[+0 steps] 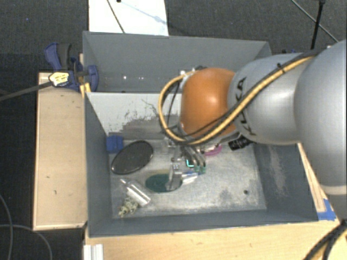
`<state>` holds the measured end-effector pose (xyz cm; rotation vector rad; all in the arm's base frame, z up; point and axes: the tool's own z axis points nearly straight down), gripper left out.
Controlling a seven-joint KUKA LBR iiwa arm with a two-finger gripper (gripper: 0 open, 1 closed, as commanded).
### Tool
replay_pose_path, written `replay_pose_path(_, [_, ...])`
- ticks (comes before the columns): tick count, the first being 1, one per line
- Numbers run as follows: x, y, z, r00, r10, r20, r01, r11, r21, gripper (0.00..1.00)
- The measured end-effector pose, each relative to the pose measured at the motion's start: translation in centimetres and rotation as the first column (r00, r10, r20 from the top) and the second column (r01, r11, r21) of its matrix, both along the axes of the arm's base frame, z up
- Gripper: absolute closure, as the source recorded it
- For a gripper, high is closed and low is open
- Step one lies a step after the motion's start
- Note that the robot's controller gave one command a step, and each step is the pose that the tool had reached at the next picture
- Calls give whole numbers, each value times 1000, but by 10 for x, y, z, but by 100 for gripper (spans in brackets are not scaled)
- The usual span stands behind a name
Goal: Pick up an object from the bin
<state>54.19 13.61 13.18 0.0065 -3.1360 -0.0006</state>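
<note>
My gripper (179, 172) hangs low in the middle of the bin, under the arm's orange cover. Its tip is right at the right edge of a small dark green round thing (157, 183) lying on the bin floor. I cannot tell whether it touches that thing. A dark grey oval disc (132, 157) lies just left of the gripper. A silvery, crinkled piece (135, 193) rests in front of the disc, left of the green thing.
A blue block (114, 143) sits by the left wall behind the disc. A small beige crumb-like piece (126, 209) lies in the front left corner. Something pink (213, 150) peeks out beneath the orange cover. The arm covers the bin's right back part.
</note>
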Motion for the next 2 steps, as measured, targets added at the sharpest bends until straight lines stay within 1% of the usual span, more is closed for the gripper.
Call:
replay_pose_path(1, [-25, -12, -65, 999, 40, -1, -40, 999, -1, 0])
replay_pose_path(2, [-22, -11, -62, 999, 34, 7, -34, 999, 1, 100])
